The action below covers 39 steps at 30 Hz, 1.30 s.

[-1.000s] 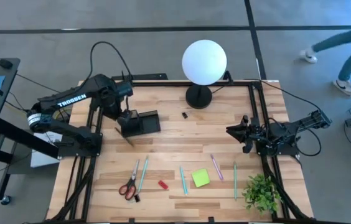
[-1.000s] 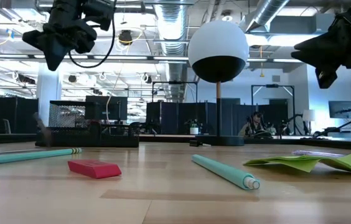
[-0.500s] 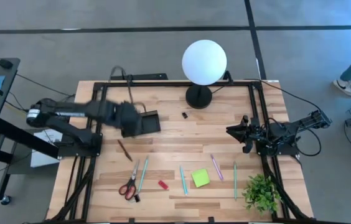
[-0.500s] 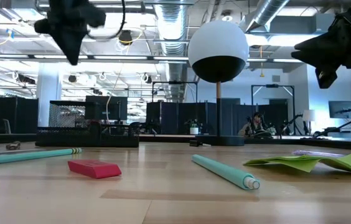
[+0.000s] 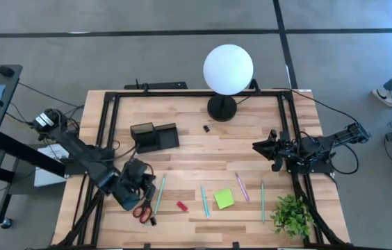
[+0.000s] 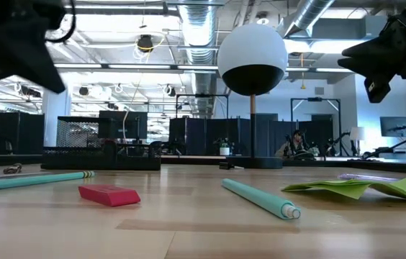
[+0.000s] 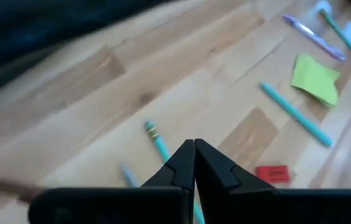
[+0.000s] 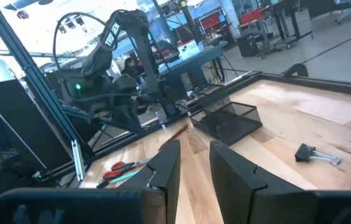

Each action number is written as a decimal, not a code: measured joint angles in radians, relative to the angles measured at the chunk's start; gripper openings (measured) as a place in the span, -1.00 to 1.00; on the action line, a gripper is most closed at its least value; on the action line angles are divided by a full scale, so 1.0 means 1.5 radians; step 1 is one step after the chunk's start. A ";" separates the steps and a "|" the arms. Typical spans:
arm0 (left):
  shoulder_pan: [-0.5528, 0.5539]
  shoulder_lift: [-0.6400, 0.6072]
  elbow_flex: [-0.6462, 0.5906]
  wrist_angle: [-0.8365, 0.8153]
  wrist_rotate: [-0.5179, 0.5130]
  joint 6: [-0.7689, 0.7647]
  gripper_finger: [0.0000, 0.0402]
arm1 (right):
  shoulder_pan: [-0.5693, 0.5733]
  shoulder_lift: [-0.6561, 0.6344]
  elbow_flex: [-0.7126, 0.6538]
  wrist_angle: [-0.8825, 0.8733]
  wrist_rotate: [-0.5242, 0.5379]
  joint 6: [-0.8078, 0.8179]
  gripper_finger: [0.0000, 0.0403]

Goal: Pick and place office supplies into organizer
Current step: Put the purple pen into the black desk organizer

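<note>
My left gripper [image 5: 146, 187] [image 7: 194, 148] is shut and empty. It hangs tilted down over the near left of the table, just above a teal pen [image 5: 160, 194] [image 7: 158, 142] and the red-handled scissors [image 5: 142, 208]. A red piece [image 5: 181, 205], a second teal pen [image 5: 204, 200], the lime sticky pad [image 5: 224, 198], a pink pen [image 5: 242, 186] and a green pen [image 5: 263, 198] lie flat along the near side. The black organizer [image 5: 156, 136] stands at the far left, with a brown pen [image 8: 177, 131] on the table beside it. My right gripper [image 5: 260, 146] [image 8: 191, 158] waits open at the right, held level.
A white globe lamp [image 5: 228, 68] on a round black base [image 5: 222, 109] stands at the far middle, with a black clip [image 5: 207, 128] near it. A small green plant [image 5: 292, 215] sits at the near right corner. Black frame rails run along the table's left and right sides.
My left arm has swung fast from over the organizer toward the table's near edge. It has sunk and tipped its shut gripper downward, and it now hangs over the scissors and the teal pen. The items on the table have kept their places.
</note>
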 joint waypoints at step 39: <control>0.085 0.000 -0.055 0.284 -0.165 0.313 -1.00 | 0.034 0.613 0.276 0.143 -0.070 -0.080 -0.60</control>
